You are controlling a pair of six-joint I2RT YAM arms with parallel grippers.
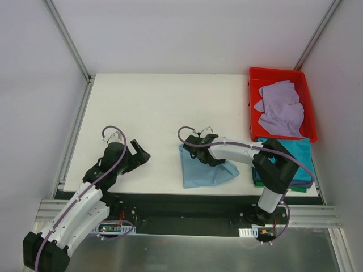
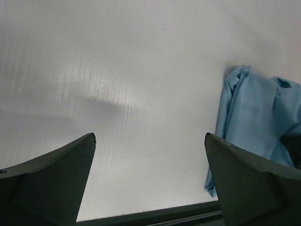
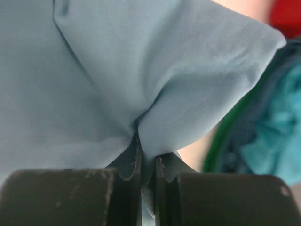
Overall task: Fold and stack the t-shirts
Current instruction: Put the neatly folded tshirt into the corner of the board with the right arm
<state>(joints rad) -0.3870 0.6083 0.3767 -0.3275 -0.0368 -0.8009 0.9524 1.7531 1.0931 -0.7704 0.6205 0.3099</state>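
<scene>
A light blue t-shirt (image 1: 205, 170) lies folded near the table's front edge; no lettering shows. My right gripper (image 1: 199, 152) is shut on a pinch of its cloth (image 3: 155, 108) near its far right corner. A lavender t-shirt (image 1: 281, 109) lies crumpled in the red bin (image 1: 253, 107). A stack of folded tees, teal (image 1: 298, 152) on top with blue and dark green edges below, sits at the front right, also in the right wrist view (image 3: 277, 136). My left gripper (image 1: 139, 154) is open and empty over bare table, left of the light blue shirt (image 2: 256, 117).
The white table (image 1: 147, 107) ends at a black front edge (image 2: 150, 217) just under my left gripper. The red bin stands at the back right, against the right wall. Metal frame rails run along both sides.
</scene>
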